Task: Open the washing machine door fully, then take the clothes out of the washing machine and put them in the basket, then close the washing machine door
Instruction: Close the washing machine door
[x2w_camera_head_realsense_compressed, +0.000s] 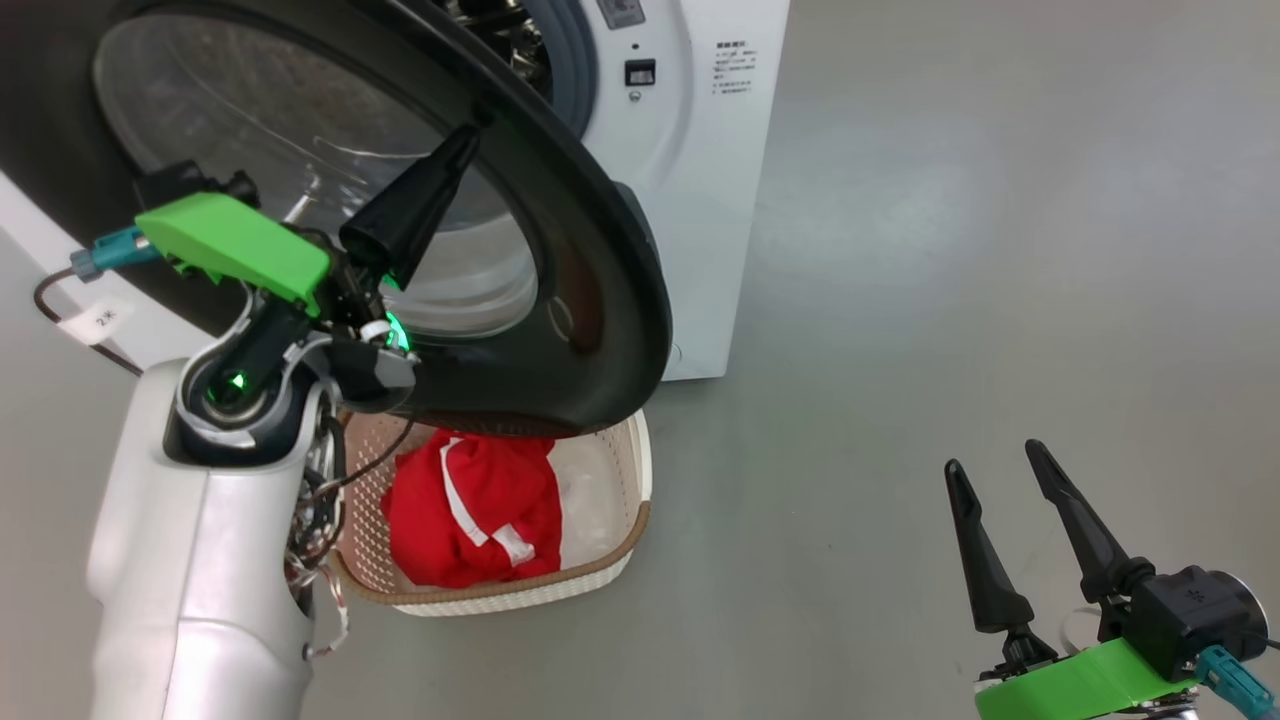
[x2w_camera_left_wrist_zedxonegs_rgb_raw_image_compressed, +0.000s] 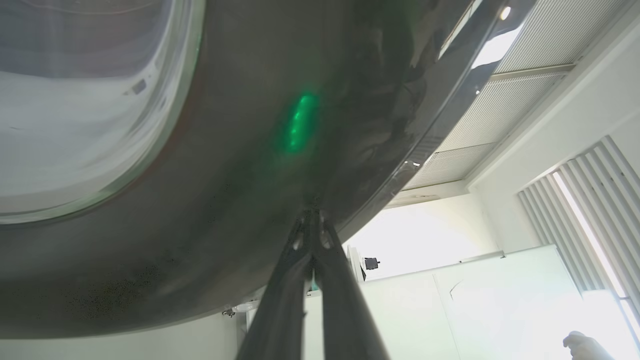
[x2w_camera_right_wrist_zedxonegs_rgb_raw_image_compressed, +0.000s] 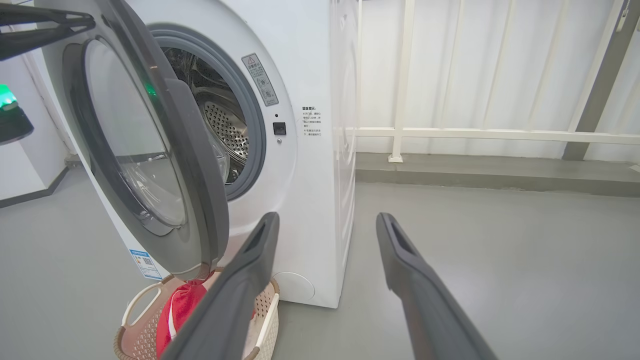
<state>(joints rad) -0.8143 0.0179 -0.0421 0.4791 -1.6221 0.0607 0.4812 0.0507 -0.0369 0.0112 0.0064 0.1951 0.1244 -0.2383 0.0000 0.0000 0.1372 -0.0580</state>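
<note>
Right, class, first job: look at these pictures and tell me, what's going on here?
A two-armed robot is unloading a washing machine. The red clothes already lie in the basket on the floor. The left gripper, shut, has its tips against the black ring of the washing machine door, which stands partly open above the basket. The right gripper hangs open, holding nothing.

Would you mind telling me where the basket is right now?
The basket stands on the floor at the foot of the washing machine, just below the door, lower centre-left in the head view, with the clothes inside it.
</note>
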